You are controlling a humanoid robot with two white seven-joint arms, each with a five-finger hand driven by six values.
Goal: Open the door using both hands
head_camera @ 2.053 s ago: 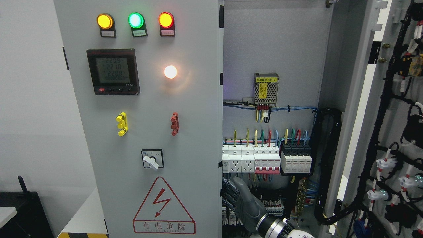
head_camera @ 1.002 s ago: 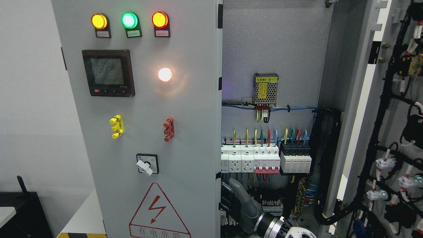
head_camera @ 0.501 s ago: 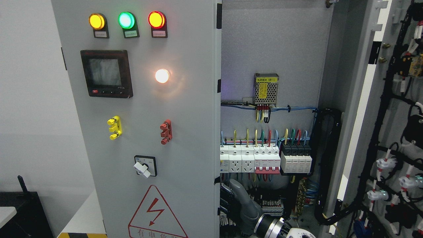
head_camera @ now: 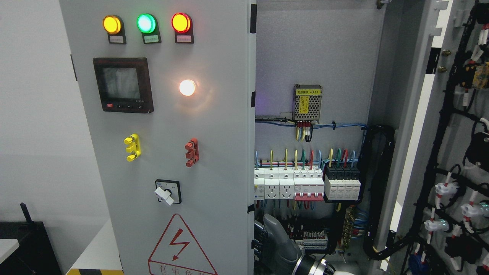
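The grey left door (head_camera: 217, 126) of the electrical cabinet carries four lamps, a meter, a rotary switch and a warning triangle, and stands slightly ajar. My right hand (head_camera: 267, 242) comes up from the bottom edge just right of the middle. Its dark fingers (head_camera: 259, 237) hook around the left door's free edge and its grey thumb (head_camera: 274, 227) points up. The right door (head_camera: 450, 114) is swung wide open at the right and shows its wired inner side. My left hand is out of view.
Inside the cabinet (head_camera: 313, 49) are a row of breakers (head_camera: 305, 187), a small power supply (head_camera: 307, 97) and cable bundles (head_camera: 376, 191). A white wall and a black box (head_camera: 23, 244) are at the left.
The left door swung a little further open, its panel shifting left, then stopped. My right hand has shifted a little at the door's edge.
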